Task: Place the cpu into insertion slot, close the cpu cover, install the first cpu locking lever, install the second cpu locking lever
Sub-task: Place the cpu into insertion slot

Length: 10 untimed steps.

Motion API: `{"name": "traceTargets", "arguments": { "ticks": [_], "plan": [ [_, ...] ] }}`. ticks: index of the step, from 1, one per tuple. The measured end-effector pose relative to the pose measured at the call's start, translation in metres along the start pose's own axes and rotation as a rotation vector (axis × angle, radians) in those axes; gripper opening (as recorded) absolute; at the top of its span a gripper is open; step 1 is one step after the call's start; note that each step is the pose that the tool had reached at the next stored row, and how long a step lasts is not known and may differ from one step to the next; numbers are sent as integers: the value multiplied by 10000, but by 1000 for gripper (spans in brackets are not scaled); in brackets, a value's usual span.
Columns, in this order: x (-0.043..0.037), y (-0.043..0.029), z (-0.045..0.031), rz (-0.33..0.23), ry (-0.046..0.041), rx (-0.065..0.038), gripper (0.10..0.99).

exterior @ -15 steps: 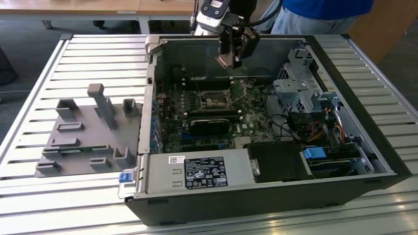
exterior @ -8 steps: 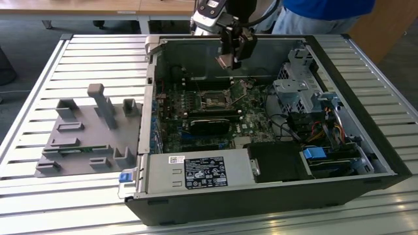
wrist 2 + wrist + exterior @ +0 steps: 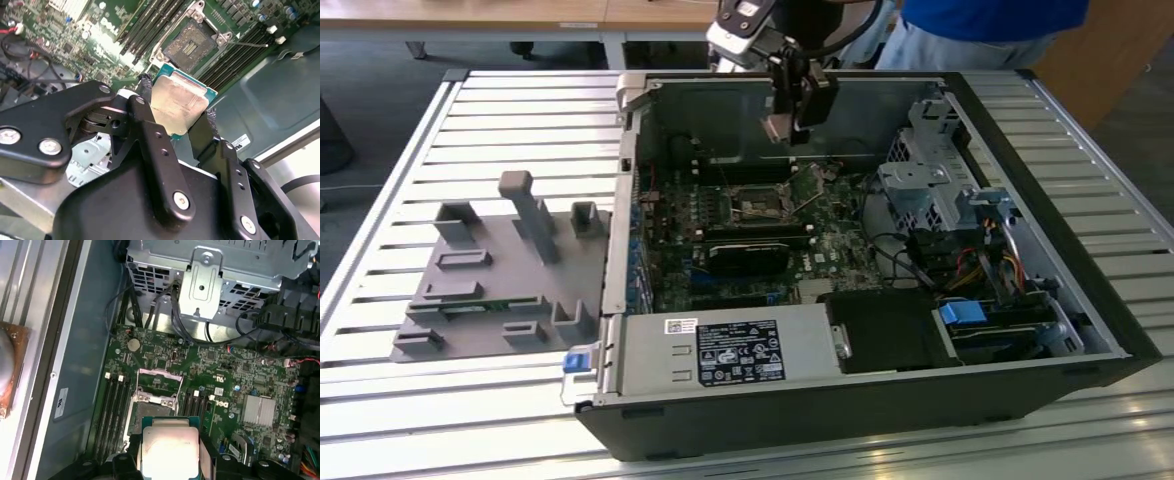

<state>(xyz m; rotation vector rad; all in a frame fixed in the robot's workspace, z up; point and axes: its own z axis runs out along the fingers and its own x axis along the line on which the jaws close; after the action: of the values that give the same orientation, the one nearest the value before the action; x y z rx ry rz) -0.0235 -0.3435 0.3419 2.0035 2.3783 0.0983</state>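
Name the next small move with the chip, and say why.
Probably bring the tool over the insertion slot and ease it down. The cpu is clamped between the fingers, in the air above the board, and seems offset from the slot, whose contacts lie uncovered.

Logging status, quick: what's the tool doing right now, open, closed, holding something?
Tool: closed on the cpu, not yet in the insertion slot.
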Motion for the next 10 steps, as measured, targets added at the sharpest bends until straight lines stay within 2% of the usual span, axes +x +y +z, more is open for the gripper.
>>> {"name": "traceTargets", "arguments": {
  "ticks": [3, 10],
  "plan": [
    [0, -1, 21, 181, 17, 160, 541],
    [11, -3, 66, 854, -21, 161, 541]
  ]
}}
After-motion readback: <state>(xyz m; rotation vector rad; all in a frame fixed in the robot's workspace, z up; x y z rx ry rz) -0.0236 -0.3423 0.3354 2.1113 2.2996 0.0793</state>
